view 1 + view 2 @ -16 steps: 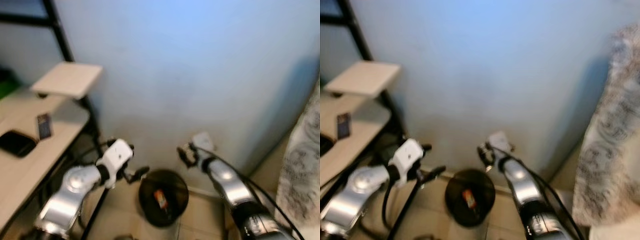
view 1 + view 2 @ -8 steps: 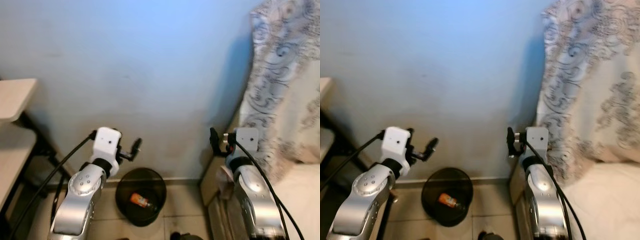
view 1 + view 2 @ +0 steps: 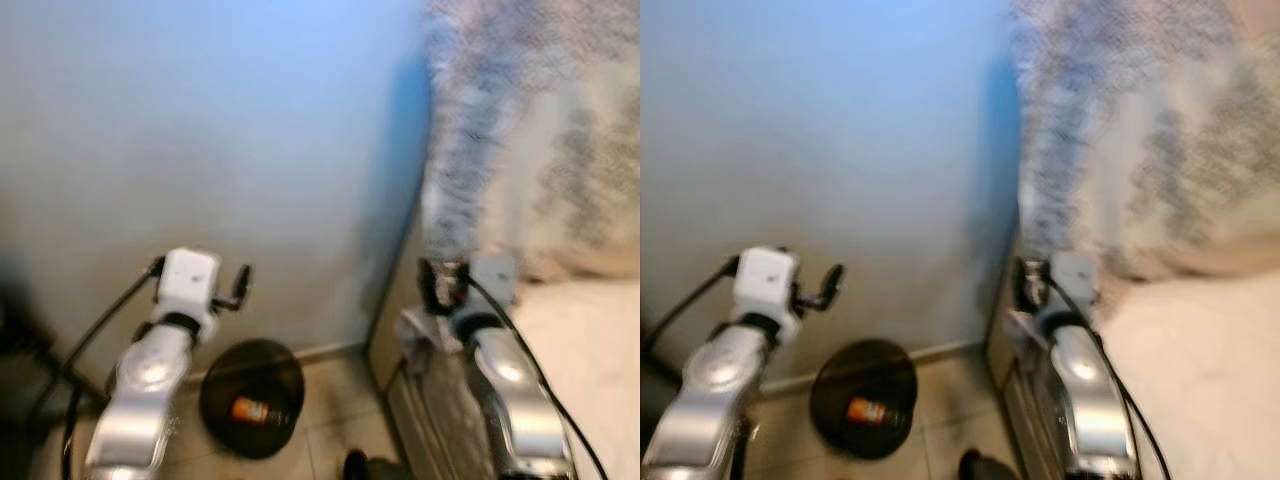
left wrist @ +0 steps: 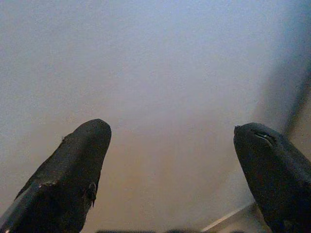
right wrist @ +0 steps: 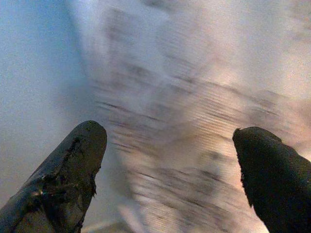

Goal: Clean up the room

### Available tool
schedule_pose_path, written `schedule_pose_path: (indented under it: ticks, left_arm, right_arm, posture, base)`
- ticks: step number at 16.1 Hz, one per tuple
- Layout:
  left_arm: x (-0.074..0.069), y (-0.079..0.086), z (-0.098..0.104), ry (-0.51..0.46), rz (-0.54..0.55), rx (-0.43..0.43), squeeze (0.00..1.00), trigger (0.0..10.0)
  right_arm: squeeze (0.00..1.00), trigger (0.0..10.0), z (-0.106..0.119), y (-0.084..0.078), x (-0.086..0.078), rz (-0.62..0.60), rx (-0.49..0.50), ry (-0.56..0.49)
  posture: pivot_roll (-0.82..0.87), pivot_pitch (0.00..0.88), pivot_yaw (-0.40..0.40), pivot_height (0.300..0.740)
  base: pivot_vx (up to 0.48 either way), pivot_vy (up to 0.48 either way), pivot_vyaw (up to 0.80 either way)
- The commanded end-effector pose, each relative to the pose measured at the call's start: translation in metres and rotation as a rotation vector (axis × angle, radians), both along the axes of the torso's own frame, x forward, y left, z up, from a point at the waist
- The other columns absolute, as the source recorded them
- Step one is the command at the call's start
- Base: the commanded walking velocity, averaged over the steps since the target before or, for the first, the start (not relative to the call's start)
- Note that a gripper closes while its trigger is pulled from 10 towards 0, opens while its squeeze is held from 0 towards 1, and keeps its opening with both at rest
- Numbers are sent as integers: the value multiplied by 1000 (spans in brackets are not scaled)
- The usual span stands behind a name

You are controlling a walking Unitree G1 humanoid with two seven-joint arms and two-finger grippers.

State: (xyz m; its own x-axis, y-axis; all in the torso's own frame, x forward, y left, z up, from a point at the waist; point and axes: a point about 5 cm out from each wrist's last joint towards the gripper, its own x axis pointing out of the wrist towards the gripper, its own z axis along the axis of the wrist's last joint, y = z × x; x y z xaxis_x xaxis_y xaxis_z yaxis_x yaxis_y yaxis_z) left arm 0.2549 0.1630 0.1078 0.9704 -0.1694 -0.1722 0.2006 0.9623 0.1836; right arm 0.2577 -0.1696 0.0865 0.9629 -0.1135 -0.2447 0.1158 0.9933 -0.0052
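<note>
1. The left gripper (image 3: 238,283) hangs in the air before the pale blue wall (image 3: 200,130), its fingers spread wide and holding nothing.
2. Below it, a black bin (image 3: 250,398) stands on the tiled floor at the foot of the wall, with an orange item (image 3: 248,410) inside.
3. The right gripper (image 3: 432,283) is raised beside the patterned cloth (image 3: 520,130), its fingers wide apart and empty.
</note>
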Motion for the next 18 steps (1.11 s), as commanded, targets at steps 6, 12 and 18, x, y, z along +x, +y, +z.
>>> schedule_pose_path:
  ticks: [6,12,18]
  left_arm:
    - [2,-1,0,0,-8,30,0,10000]
    - [6,5,6,-14,-5,46,0,10000]
    - [9,3,7,-18,-4,47,0,10000]
  right_arm:
    - [1000,10000,11,4,4,5,8,-32]
    - [1000,10000,11,10,3,-2,42,-26]
    - [1000,10000,13,12,5,-2,59,-36]
  posture:
    - [150,0,-16,740]
    - [152,0,0,740]
    - [160,0,-3,740]
  base:
    - [0,0,-800]
    - [0,0,-796]
    - [0,0,-788]
